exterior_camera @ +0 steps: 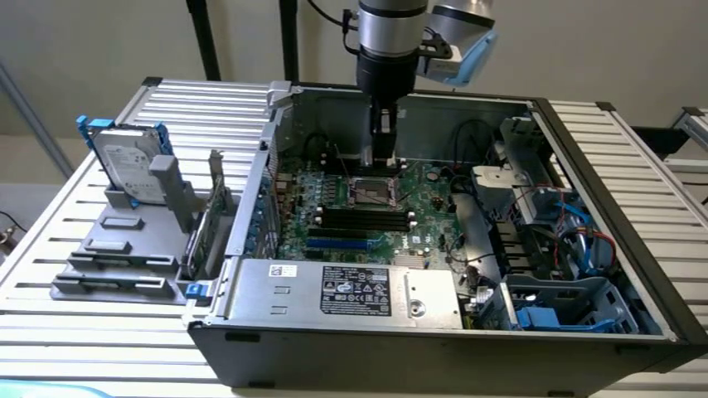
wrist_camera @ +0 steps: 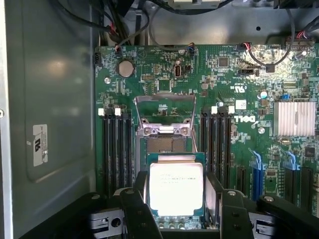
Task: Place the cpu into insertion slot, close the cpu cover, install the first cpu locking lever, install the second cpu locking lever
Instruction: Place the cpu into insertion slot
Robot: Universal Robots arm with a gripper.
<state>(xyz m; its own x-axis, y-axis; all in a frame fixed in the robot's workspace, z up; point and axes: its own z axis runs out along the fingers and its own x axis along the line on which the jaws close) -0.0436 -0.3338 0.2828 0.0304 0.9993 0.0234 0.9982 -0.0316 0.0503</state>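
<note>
While gripped at two opposite edges by the jaws, the cpu [wrist_camera: 176,188] is held silvery face up just beside the insertion slot [wrist_camera: 165,145], which lies uncovered; at the slot's far side the cpu cover [wrist_camera: 164,112] stands raised.

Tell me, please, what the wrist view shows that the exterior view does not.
Wrist view: the cpu gripped between the jaws, the open cover, a coin cell. Exterior view: the arm, a drive outside the case, the power supply. Both: the green board and the slot.
</note>
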